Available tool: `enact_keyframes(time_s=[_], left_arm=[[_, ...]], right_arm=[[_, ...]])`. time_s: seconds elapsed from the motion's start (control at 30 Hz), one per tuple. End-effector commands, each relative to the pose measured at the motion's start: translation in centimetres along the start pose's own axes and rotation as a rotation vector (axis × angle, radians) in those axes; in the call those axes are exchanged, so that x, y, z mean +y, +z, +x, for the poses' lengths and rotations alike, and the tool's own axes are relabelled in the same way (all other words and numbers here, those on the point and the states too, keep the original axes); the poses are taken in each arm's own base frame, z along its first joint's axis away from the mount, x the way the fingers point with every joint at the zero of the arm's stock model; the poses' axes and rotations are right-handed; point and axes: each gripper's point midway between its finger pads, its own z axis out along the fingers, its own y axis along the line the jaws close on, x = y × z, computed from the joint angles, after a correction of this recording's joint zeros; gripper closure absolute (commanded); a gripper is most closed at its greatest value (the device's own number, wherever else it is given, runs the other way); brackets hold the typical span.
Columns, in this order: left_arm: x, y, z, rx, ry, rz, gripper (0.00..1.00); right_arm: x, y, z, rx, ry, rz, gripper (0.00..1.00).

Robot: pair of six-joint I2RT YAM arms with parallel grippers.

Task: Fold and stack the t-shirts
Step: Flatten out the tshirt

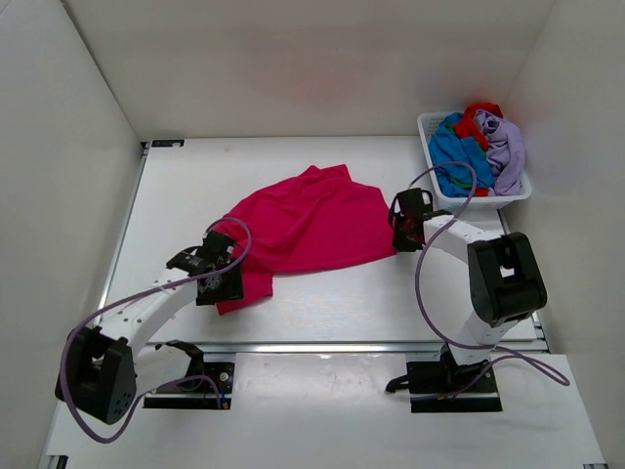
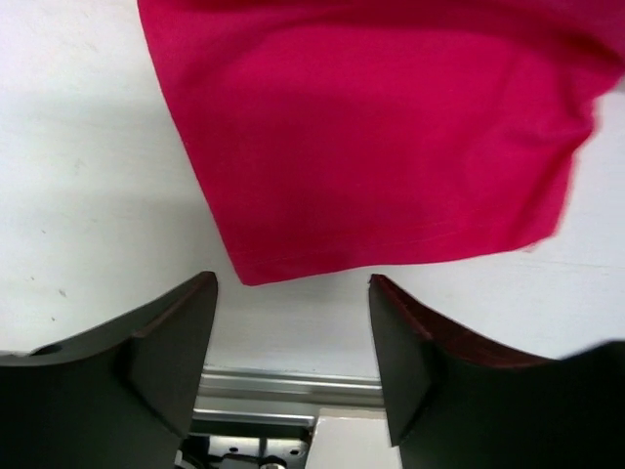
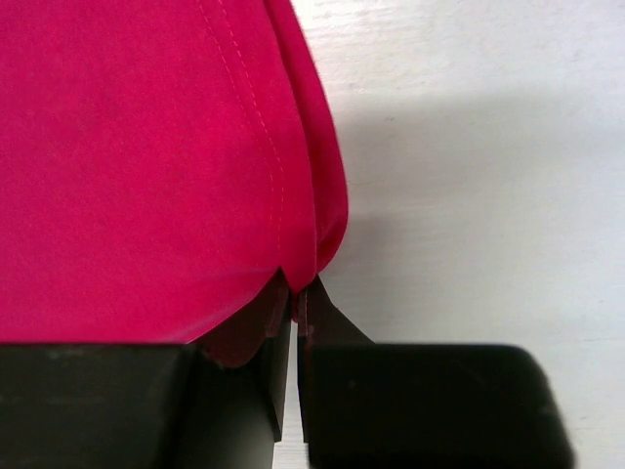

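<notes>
- Right gripper: jaws clamped on the stitched hem of the magenta-pink t-shirt, which lies to its left.
- Left gripper: fingers spread wide and holding nothing. The shirt's near corner sits just ahead, towards one side of the gap.
- Shirt: spread on the white table, long axis slanting from near-left to far-right, between both grippers.
- Judgement: the left arm is nearer the free corner, so a short forward reach should do.
- Blue t-shirt, red t-shirt and lavender t-shirt: heaped in the white slatted basket, far right.

The left arm and right arm are built from white links and black joint housings. Purple cables are looped alongside. Matte black wedge-shaped fingers are fitted.
</notes>
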Motion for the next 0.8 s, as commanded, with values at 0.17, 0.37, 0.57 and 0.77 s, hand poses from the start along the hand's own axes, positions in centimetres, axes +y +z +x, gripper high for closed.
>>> enact_keyframes(time_s=[0.17,0.37,0.57,0.77], left_arm=[[-0.8,0.9,1.1,0.071,0.059,-0.047,0.27],[-1.4,2.1,2.7,0.11,0.071,-0.043,0.28],[-3.8,3.3,4.2,0.102,0.019,0.048,0.33],[-2.6,3.6,5.2,0.099,0.035,-0.01,1.0]], right_arm=[[-1.5,-0.2,-4.0,-0.083,0.074,-0.019,1.0],[-1.5,-0.1,-4.7,-0.091,0.071,-0.018,1.0],[-1.2,-0.3,-4.7,-0.096,0.066,-0.027,1.0],[-1.3,-0.8,-4.7,-0.102,0.068,-0.028,0.99]])
